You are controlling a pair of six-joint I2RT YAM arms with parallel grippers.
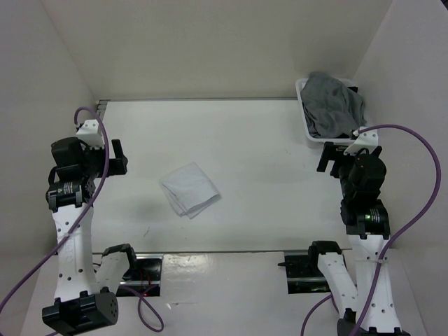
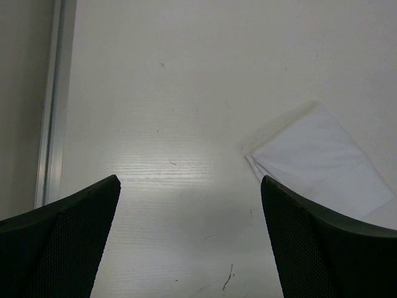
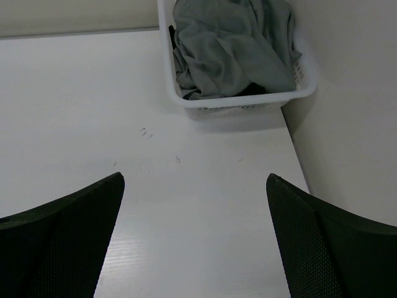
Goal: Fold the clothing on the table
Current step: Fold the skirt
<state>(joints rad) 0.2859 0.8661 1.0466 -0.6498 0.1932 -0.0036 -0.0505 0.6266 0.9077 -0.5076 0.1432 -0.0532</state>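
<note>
- Left gripper [image 1: 120, 158], jaws spread, is nearer the folded white cloth [image 1: 190, 189], which lies to its right, mid-frame.
- Right gripper [image 1: 329, 159], spread too, faces grey clothing [image 1: 334, 105] in the basket [image 1: 306, 119], upper right.

Plain pale walls [image 1: 210, 42] on three sides

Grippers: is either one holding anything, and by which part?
Nothing held. The left gripper and right gripper are both open and empty; the folded white cloth lies free on the table.

Pretty soft, even light, mild glare patch on the table [image 2: 180, 164] mid-frame, fingers [image 2: 56, 248] at the bottom corners dark and blurry.
</note>
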